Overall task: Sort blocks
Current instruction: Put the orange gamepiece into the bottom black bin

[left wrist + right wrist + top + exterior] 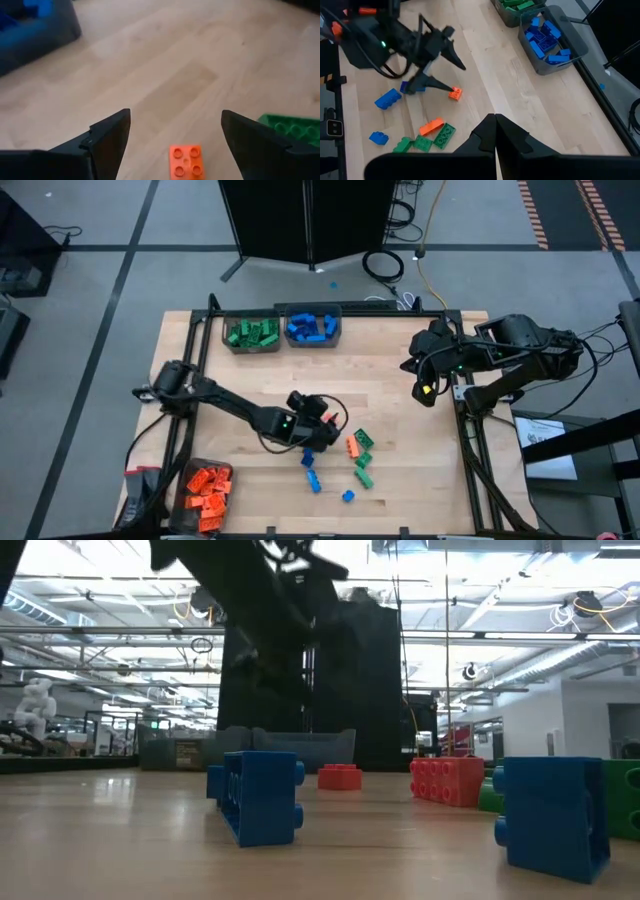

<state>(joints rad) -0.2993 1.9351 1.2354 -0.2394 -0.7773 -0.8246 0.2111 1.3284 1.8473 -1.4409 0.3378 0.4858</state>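
My left gripper (pixel 175 122) stands open low over the middle of the table, its fingers well above a small orange block (pixel 186 161) without touching it. The right wrist view shows the same open gripper (pixel 457 79) above that orange block (pixel 455 93). More loose blocks lie flat on the table nearby: blue ones (pixel 387 98), a long orange one (pixel 431 126) and green ones (pixel 444 136). My right gripper (pixel 425 388) hangs shut and raised over the table's right side, holding nothing.
At the far edge stand a bin of green blocks (pixel 252 332) and a bin of blue blocks (pixel 313 327). A bin of orange blocks (pixel 205 488) sits at the near left corner. Bare wood lies between the far bins and the loose blocks.
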